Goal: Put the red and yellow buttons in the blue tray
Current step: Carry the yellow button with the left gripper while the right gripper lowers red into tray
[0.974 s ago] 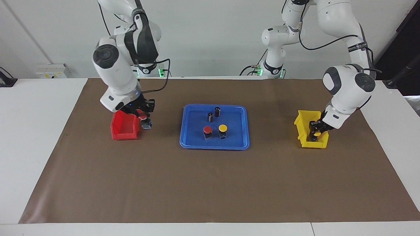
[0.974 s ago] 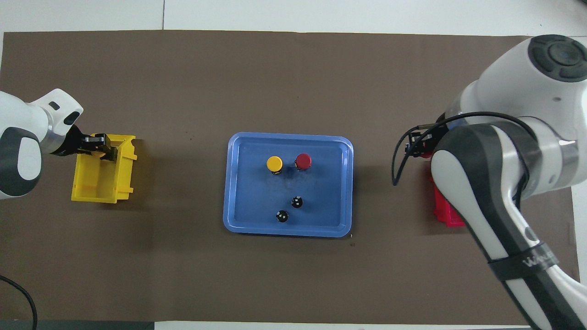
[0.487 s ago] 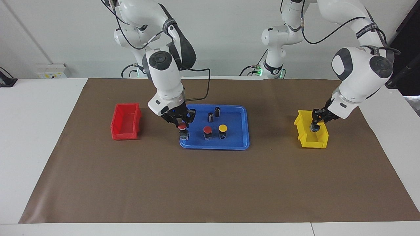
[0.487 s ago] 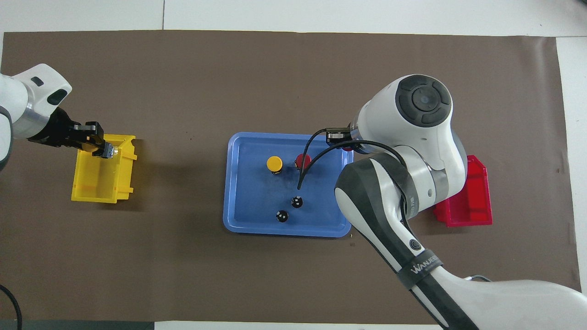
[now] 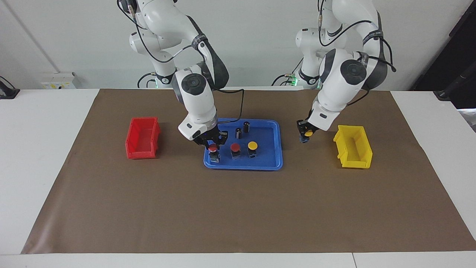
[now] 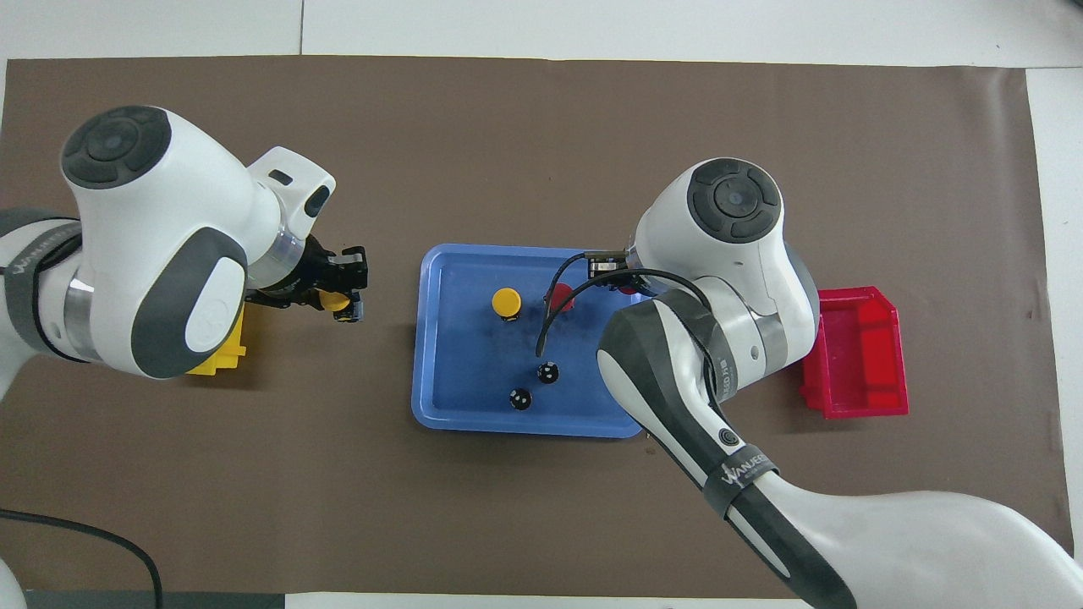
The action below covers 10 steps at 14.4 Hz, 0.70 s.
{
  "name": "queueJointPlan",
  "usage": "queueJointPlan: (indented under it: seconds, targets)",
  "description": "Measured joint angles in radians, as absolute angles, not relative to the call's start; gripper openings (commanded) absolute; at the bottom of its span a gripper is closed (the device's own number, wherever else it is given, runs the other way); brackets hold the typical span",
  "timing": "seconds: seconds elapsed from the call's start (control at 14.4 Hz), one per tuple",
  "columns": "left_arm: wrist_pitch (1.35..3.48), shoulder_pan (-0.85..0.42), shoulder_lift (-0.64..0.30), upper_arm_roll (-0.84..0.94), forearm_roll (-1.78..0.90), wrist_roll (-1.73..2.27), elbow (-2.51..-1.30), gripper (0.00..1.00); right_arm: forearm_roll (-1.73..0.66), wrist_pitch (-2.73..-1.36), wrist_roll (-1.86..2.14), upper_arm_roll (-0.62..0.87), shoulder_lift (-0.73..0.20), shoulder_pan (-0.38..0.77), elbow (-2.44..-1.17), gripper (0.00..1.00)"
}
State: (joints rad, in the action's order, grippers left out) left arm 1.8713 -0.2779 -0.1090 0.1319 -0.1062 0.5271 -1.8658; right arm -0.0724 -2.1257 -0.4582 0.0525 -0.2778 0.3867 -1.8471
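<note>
Blue tray [image 5: 277,149] is your landmark. Two buttons already stand in it — red-capped button [image 5: 235,148] beside yellow-capped button [image 5: 252,145], round caps on dark blocky bases. Two left: right gripper [image 5: 212,147] clamps second red button [image 5: 212,149] low over tray's edge at right arm's end; left gripper [image 5: 306,132] clamps second yellow button [image 5: 308,134] over paper between tray and yellow bin [image 5: 353,150]. You judge about half done.

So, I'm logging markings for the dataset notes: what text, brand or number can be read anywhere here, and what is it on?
"WANJEE...", cut off at the end: on the dark strap around the right arm, overhead view.
Strap print on the left arm: partly in view, not readable.
Buttons, blue tray, both bins: no readable markings.
</note>
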Motion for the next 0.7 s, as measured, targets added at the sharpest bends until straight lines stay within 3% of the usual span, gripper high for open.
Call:
queueJointPlan:
  seconds: [0.42, 0.7]
  targets:
    - [2.021, -0.374, -0.113, 0.131, -0.118, 0.669, -1.922, 0.01, -0.096, -2.100, -0.458, 0.053, -0.262, 0.387, -1.882, 0.40]
    - [2.143, -0.456, -0.181, 0.131, -0.118, 0.726, -1.934, 0.01, -0.097, -2.074, -0.458, 0.053, -0.255, 0.387, -1.883, 0.61]
